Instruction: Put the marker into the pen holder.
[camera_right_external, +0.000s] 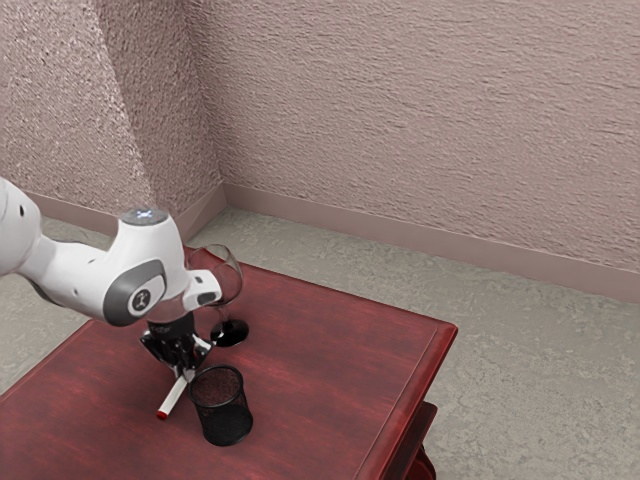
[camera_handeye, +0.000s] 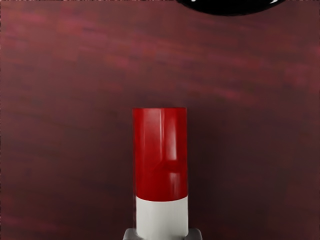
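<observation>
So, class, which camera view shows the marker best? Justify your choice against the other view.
The exterior view: it shows the marker slanting beside the pen holder, with much of its white barrel and a red tip. The wrist view gives a close-up of red and white, cut off at its lower edge.

Textured pinkish walls meet a mottled grey floor

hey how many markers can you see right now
1. The marker is held in the gripper, slanting beside the pen holder. Another could be hidden behind the arm.
</observation>
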